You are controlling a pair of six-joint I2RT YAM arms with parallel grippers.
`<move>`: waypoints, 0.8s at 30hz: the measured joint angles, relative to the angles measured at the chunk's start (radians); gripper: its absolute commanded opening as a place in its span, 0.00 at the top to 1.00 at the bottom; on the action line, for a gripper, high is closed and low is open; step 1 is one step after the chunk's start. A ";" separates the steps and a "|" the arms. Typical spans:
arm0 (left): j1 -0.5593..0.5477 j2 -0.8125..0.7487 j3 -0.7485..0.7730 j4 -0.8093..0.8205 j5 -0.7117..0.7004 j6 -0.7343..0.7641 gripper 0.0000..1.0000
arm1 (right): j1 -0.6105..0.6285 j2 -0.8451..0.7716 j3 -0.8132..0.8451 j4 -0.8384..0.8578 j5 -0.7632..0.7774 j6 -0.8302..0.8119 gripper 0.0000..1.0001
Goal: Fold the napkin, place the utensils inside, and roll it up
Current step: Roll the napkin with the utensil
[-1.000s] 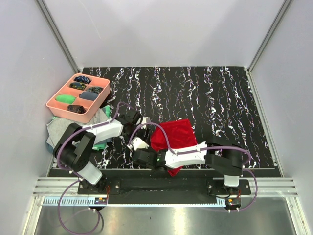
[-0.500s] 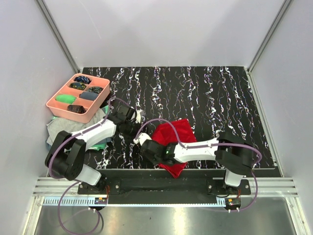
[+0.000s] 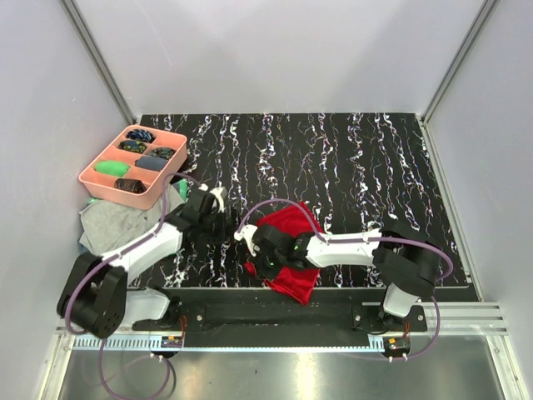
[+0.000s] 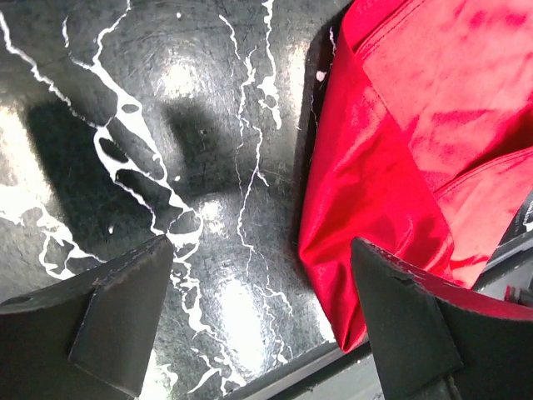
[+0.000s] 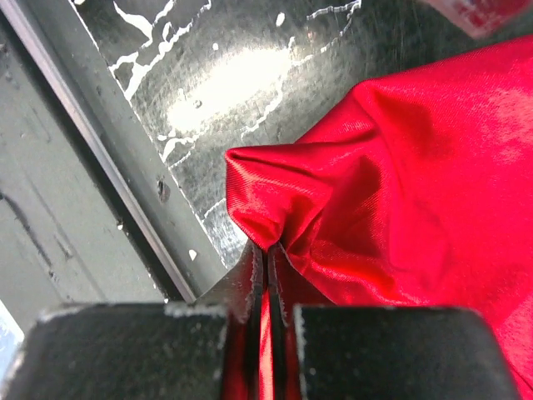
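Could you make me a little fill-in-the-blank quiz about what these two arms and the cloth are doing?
1. The right gripper is shut on the ____ napkin.
2. The left gripper has its fingers spread ____, holding nothing.
3. The pink tray sits at the table's far ____ corner.

Missing words: red; open; left

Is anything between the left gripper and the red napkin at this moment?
Nothing visible. The left gripper hangs open over bare marbled tabletop, and the napkin lies just beside its right-hand finger with only open surface between. The right gripper is shut on a napkin corner near the table's front edge.
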 measured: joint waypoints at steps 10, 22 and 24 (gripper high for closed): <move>0.000 -0.195 -0.214 0.208 -0.010 -0.150 0.10 | -0.043 0.001 -0.006 -0.007 -0.108 -0.001 1.00; 0.000 -0.222 -0.377 0.403 0.189 -0.234 0.25 | -0.077 0.007 -0.006 -0.008 -0.176 -0.004 1.00; 0.000 -0.222 -0.394 0.431 0.209 -0.253 0.26 | -0.078 0.011 -0.006 -0.008 -0.184 -0.005 1.00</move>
